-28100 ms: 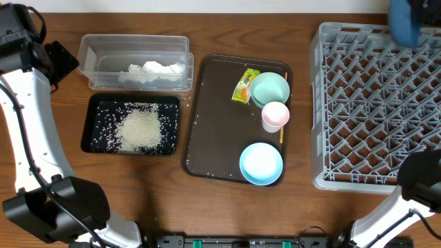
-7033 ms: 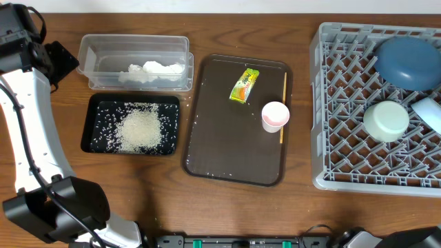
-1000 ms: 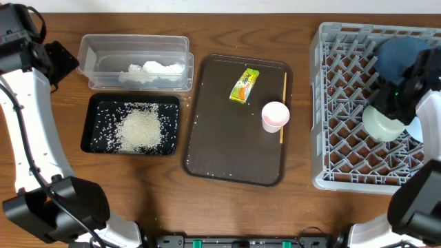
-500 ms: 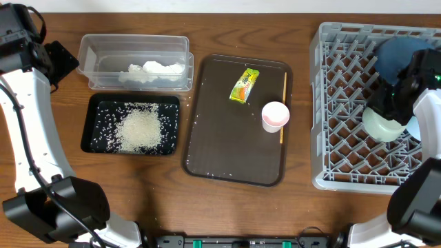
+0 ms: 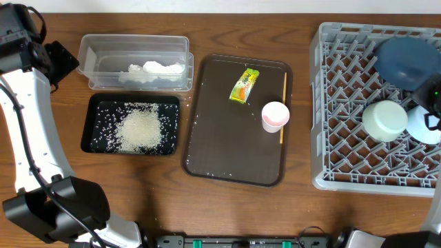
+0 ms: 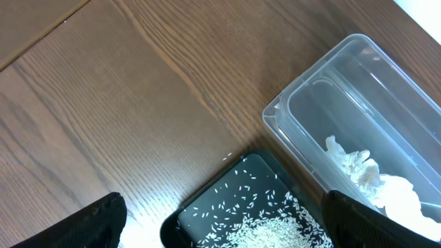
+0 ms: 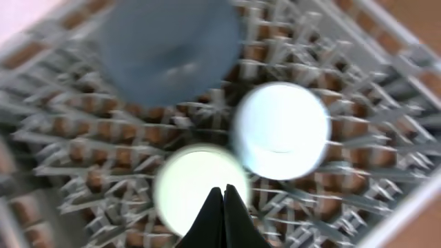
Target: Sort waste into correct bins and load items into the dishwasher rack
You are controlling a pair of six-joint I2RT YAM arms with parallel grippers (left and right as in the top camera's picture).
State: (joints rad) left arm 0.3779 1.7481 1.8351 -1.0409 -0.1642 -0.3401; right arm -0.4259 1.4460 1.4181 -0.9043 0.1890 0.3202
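Where the counter (image 5: 158,200) lies nearest, the dark brown serving tray (image 5: 231,148) has its near edge in the middle and the grey dishwasher rack (image 5: 344,110) has its near edge on the right. A little farther, on the left, sits the shallow black tray (image 5: 88,127), with the heap of rice (image 5: 141,129) in it and loose grains scattered around the heap. At about the same depth, the pinkish-white cup (image 5: 275,116) stands upright near the serving tray's right edge. In the rack, the mint green bowl (image 5: 385,120) and the light blue bowl (image 5: 424,127) lie close side by side, the blue one to the right. The right hand (image 7: 224,207) hovers over these two bowls with its fingers pressed together and nothing between them. The thin wooden stick (image 5: 283,103) lies along the serving tray's right edge, just beside the cup, and the yellow-green wrapper (image 5: 244,85) lies a little farther, to its left. Farther on, the clear tub (image 5: 134,40) holds the crumpled tissue (image 5: 153,70). The left hand (image 6: 224,207) hangs spread wide and empty above the tub's left end and the black tray's far-left corner. The dark blue bowl (image 5: 405,60) rests in the rack's far right corner.
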